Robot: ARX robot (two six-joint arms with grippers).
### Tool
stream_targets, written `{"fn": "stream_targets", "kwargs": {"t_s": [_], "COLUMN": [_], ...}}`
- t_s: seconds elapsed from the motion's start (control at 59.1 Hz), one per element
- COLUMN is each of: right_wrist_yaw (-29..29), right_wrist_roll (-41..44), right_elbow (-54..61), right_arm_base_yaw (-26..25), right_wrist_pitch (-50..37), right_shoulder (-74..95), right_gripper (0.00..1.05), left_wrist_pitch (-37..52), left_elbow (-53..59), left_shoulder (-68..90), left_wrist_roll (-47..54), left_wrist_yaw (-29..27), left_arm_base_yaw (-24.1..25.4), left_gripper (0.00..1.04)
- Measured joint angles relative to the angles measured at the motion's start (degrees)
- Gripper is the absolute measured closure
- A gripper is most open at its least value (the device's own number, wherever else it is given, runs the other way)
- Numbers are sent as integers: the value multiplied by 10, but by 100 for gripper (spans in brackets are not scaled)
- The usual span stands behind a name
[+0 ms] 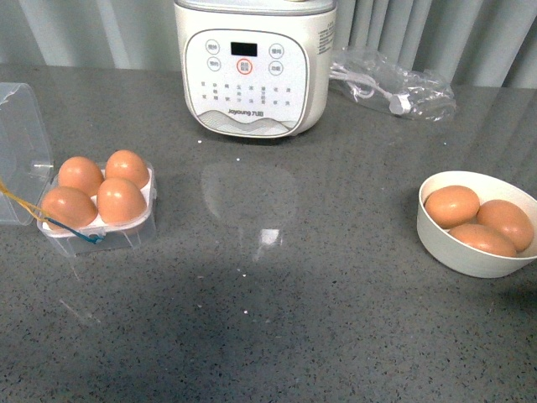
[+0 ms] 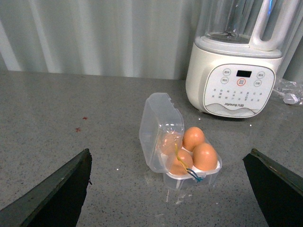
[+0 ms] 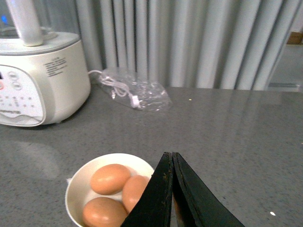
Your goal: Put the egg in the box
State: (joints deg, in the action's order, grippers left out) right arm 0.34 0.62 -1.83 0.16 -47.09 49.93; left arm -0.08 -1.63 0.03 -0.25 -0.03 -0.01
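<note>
The clear box [image 1: 126, 239] stands at the table's left with its hinged lid [image 1: 21, 143] open, a yellow and blue band across its front. Four orange-brown eggs fill its white tray, one of them the front right egg [image 1: 120, 200]. Only the right gripper's tip shows in the front view. In the left wrist view my left gripper [image 2: 169, 158] is open and empty, its dark fingers [image 2: 57, 194] wide apart, with the box [image 2: 189, 176] between and beyond them. In the right wrist view my right gripper [image 3: 168, 155] is shut and empty, above the bowl's rim.
A round white bowl [image 1: 436, 239] at the right holds three brown eggs [image 1: 451, 205]; it also shows in the right wrist view [image 3: 78, 182]. A white blender base [image 1: 252, 67] stands at the back centre. A clear bag with a cable [image 1: 394, 84] lies at the back right.
</note>
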Motion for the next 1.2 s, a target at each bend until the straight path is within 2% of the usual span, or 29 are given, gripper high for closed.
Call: {"fn": "stream_targets", "kwargs": {"t_s": [0.711,1.202], "right_wrist_yaw": [-3,-3], "right_wrist_roll": [0,0], "right_elbow": [16,16], "right_arm_base_yaw": [0,0], "right_wrist_pitch": [245,346], "right_shoulder": [-274,-377], "right_gripper": [101,101], "left_wrist_pitch": [0,0], "left_elbow": [0,0], "left_shoulder": [0,0], "left_wrist_roll": [0,0], "left_wrist_yaw": [0,0], "left_arm_base_yaw": [0,0], "left_gripper": [7,7]}}
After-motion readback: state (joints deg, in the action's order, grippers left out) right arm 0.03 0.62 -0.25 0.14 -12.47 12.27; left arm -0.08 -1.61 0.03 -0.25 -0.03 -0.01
